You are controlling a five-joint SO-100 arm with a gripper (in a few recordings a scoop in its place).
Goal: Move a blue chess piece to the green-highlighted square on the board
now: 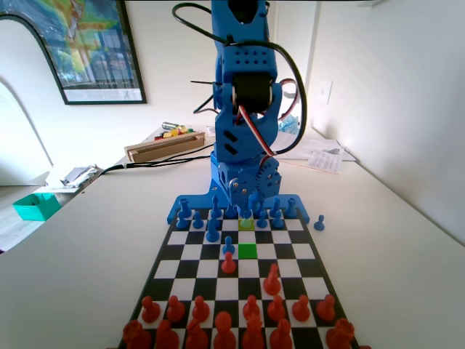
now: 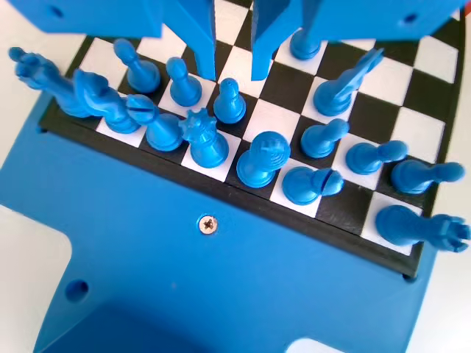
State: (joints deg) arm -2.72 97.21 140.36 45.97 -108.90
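My gripper (image 2: pixel 232 73) hangs nearly shut low over the blue end of the board (image 2: pixel 412 129). In the wrist view a blue chess piece, a pawn (image 2: pixel 229 103), stands just below the gap between the two jaws, untouched. In the fixed view this pawn (image 1: pixel 245 215) sits on the paler yellow-green square (image 1: pixel 246 225), under the blue arm (image 1: pixel 243 145). The green-highlighted square (image 1: pixel 248 251) lies two rows nearer the camera and is bare. Nothing is held between the jaws.
Tall blue back-row pieces (image 2: pixel 202 140) and more pawns (image 2: pixel 182 84) crowd round the gripper. A blue knight and a blue pawn stand forward, left of the green square. A red pawn (image 1: pixel 228 263) faces them. One blue pawn (image 1: pixel 319 222) stands off the board at right.
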